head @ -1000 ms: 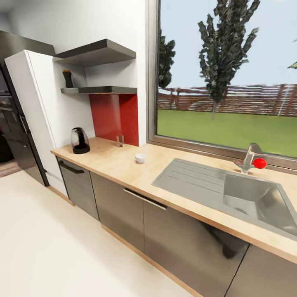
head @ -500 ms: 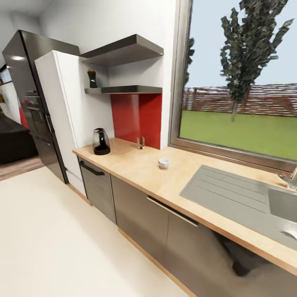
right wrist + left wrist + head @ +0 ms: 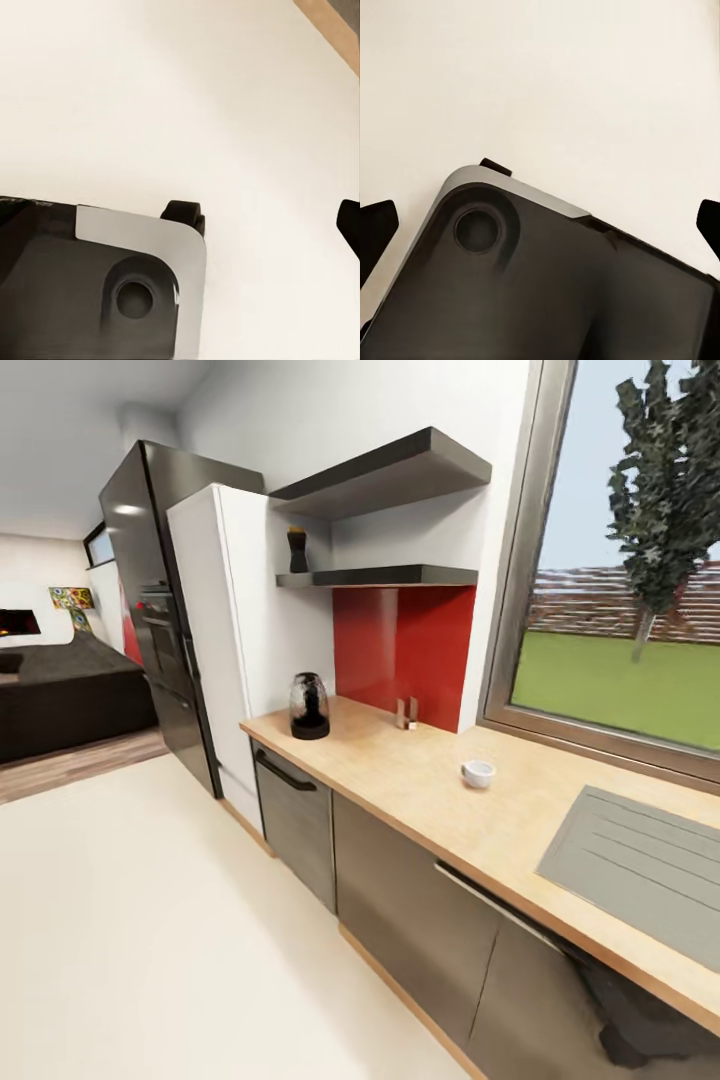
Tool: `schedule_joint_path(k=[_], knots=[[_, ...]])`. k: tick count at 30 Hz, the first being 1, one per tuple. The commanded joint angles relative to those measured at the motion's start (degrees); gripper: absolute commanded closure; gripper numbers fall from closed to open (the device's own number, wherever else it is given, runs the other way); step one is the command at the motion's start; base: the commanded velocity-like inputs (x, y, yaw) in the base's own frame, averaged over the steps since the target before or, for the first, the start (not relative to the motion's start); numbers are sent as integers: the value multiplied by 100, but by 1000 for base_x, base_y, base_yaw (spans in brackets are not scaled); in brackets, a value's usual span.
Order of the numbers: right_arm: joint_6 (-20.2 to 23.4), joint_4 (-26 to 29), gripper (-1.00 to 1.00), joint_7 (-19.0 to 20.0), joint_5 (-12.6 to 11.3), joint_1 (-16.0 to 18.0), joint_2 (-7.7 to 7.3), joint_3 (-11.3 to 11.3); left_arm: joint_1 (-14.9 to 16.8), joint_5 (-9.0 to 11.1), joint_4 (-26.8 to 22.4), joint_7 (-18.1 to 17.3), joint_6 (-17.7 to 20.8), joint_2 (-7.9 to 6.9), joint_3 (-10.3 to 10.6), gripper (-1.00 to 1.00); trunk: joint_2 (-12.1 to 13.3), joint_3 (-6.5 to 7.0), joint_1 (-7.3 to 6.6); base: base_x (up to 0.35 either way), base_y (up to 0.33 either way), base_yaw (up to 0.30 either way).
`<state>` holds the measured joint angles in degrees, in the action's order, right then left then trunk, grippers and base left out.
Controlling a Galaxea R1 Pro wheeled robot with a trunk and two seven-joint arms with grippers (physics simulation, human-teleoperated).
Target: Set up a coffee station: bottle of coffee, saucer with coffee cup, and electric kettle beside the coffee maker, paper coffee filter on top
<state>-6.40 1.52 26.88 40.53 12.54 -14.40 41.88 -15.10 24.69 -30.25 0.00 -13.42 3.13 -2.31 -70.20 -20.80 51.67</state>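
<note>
Kitchen lies ahead of you: countertop (image 3: 420,780) running to the right, kettle (image 3: 309,707) at its far left end, cup (image 3: 478,773) mid-counter, coffee bottle (image 3: 298,550) up on the shelf (image 3: 380,575). You look to be driving in for the bottle; next, close on the shelf and raise an arm. Wrist views add the robot's base (image 3: 547,285) over pale floor (image 3: 187,97). Both grippers are spread.

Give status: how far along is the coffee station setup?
Barely started. The clear glass-bodied electric kettle and small white coffee cup stand apart on the light wood-grain countertop. The dark bottle of coffee sits on the dark grey wall shelf. Nothing is in hand; every placement remains.
</note>
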Motion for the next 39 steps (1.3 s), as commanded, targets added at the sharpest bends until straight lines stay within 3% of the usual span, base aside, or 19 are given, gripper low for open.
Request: schedule_joint_path(k=[1, 10, 39], knots=[[-18, -54, -100, 14, 60, 2, 3, 49, -2, 27, -8, 0, -3, 3, -6, -100, -4, -5, 3, 216, 247, 275], [-13, -116, -100, 10, 66, 2, 5, 49, -2, 27, -8, 0, 2, 3, -6, -100, -4, -5, 3, 216, 247, 198], [-11, -108, -100, 19, 61, 2, -10, -13, -2, 27, -8, 0, 4, 3, -6, -100, -4, -5, 3, 237, 240, 5]])
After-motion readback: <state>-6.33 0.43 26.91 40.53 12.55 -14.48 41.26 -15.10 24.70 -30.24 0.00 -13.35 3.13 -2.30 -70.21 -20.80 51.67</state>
